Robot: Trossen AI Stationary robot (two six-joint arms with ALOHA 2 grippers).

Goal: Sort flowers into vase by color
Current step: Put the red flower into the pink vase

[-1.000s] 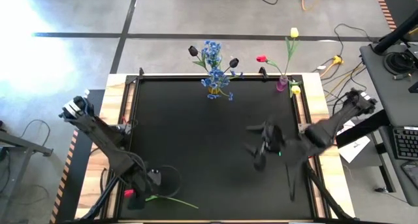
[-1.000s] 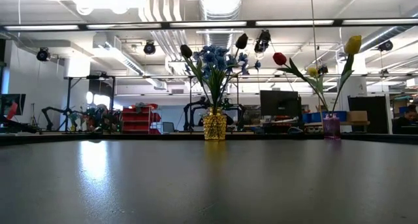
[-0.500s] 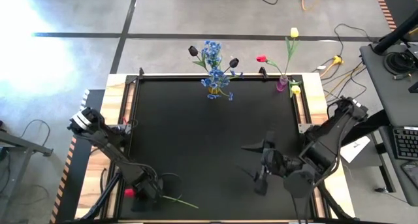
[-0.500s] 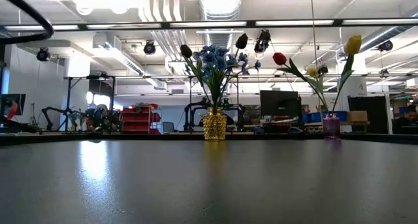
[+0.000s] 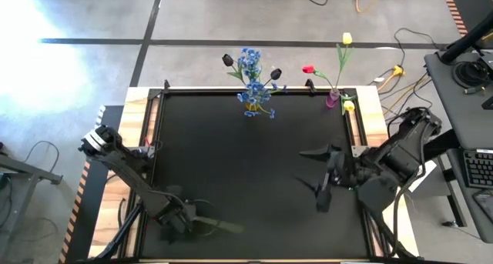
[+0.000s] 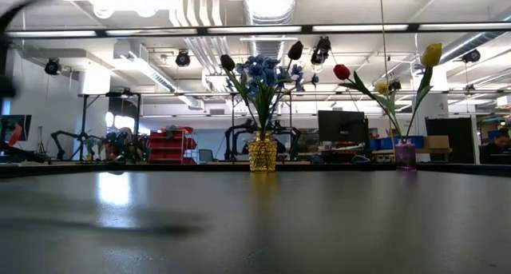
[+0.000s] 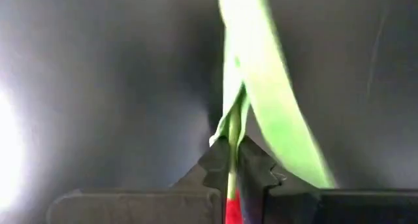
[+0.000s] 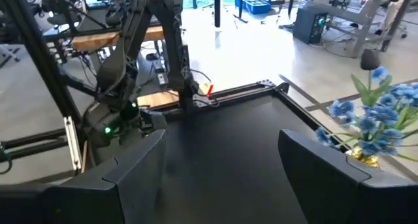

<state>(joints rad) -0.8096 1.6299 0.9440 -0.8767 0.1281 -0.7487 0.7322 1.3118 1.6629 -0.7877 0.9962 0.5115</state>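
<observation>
A red tulip lies at the table's near left; its green stem and leaf [image 5: 217, 226] show blurred in the high view, and my left gripper [image 5: 182, 219] is shut on it. My right gripper [image 5: 323, 183] hangs open over the table's right part, holding nothing. At the far edge a gold vase [image 5: 253, 104] holds blue sprays and black tulips [image 6: 259, 70]. A purple vase [image 5: 333, 99] at the far right holds red and yellow tulips [image 6: 387, 82]. My left gripper pinches the tulip's green stem [image 7: 230, 155] between its two fingers, just beyond the red head [image 7: 232, 209]. The fingers come from above and lie across the stem. The leaf [image 7: 271, 100] stretches away past the fingertips. Whether the flower is off the table cannot be told.
The black tabletop [image 5: 231, 156] has a raised black border [image 5: 370, 118]. The left arm [image 8: 173, 48] shows across the table in the right wrist view. Cables lie on the floor beyond the far edge.
My left gripper has shut on the red tulip's stem and shifted a little toward the table's right; the flower now shows blurred and its red head is hidden. My right gripper, staying open, dipped toward the near edge, then came back toward the right edge.
</observation>
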